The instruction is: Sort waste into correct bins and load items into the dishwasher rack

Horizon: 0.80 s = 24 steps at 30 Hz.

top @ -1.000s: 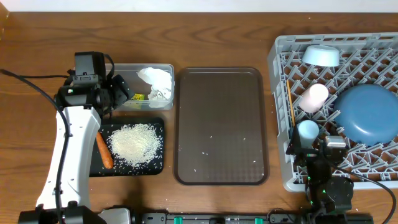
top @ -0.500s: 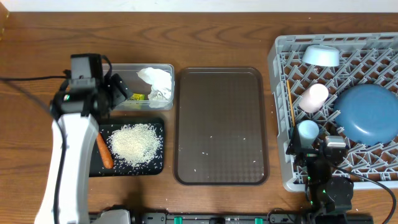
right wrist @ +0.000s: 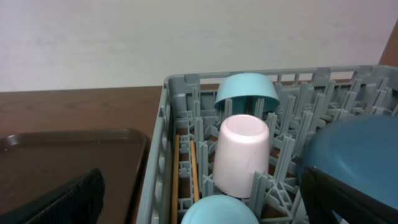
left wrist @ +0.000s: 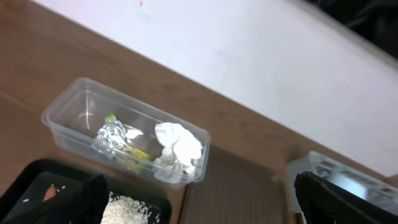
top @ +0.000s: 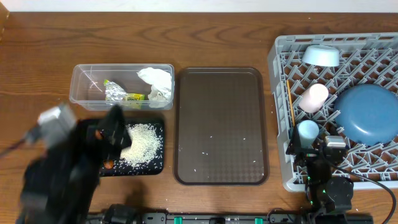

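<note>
The clear tub point(top: 82, 73) holds crumpled white paper point(top: 155, 82) and the foil wrapper point(top: 117, 93); both also show in the left wrist view, paper point(left wrist: 180, 149) and foil point(left wrist: 115, 135). The black tray point(top: 155, 163) holds rice point(top: 142, 139) and a carrot point(left wrist: 53, 192), mostly hidden overhead by my blurred left arm. My left gripper point(left wrist: 199, 208) is open and empty above the black tray. The grey rack point(top: 283, 174) holds the pale bowl point(top: 320, 56), pink cup point(top: 313, 98), light blue cup point(top: 307, 130), blue plate point(top: 370, 115) and chopsticks point(top: 290, 102). My right gripper point(right wrist: 205, 208) is open and empty over the light blue cup point(right wrist: 217, 211).
A large dark brown tray point(top: 221, 124) with a few stray rice grains lies between the bins and the rack. A pale wall stands behind the table in both wrist views.
My left arm has pulled back from the clear tub toward the front left, blurred in motion. The foil wrapper now lies uncovered in the tub. The right arm has not moved.
</note>
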Tool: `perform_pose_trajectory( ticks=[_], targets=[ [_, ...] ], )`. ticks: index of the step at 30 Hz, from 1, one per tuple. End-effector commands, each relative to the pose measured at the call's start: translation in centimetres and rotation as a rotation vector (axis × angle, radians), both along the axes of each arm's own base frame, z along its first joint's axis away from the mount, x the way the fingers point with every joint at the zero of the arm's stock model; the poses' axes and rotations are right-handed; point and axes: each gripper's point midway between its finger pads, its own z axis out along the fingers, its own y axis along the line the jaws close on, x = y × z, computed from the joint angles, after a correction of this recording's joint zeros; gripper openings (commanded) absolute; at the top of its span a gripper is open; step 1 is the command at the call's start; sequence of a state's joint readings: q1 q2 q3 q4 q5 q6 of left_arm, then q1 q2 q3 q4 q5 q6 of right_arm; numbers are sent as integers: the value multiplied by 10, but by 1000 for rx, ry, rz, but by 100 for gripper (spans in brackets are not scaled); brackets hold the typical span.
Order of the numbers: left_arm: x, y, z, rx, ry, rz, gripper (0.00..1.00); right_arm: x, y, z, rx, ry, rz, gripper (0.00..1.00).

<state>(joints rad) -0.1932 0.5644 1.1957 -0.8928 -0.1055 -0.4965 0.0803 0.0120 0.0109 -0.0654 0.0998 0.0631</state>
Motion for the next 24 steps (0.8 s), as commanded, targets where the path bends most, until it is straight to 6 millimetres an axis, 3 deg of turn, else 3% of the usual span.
perform_pose_trajectory(
  ticks=[1,4,6,11,14,19,24],
  targets=[
    [-24,8,-15,14,-7,15,98,0,-6,-1,-12,-1,-21,99],
    [-39,11,-39,14,-8,16,98,0,-6,-1,-12,-1,-21,99],
    [-43,12,-65,17,7,16,98,0,-6,-1,-12,-1,-21,99],
    [-33,10,-123,17,9,16,98,0,-6,-1,-12,0,-21,99],
    [-12,6,-137,-2,-82,16,98,0,-6,-1,-12,0,-21,99],
    [28,-6,-144,-46,-251,0,98,0,-6,-1,-12,0,-21,99],
    [47,-12,-163,-66,-343,-11,98,0,-6,-1,-12,0,-21,99]
  ],
)
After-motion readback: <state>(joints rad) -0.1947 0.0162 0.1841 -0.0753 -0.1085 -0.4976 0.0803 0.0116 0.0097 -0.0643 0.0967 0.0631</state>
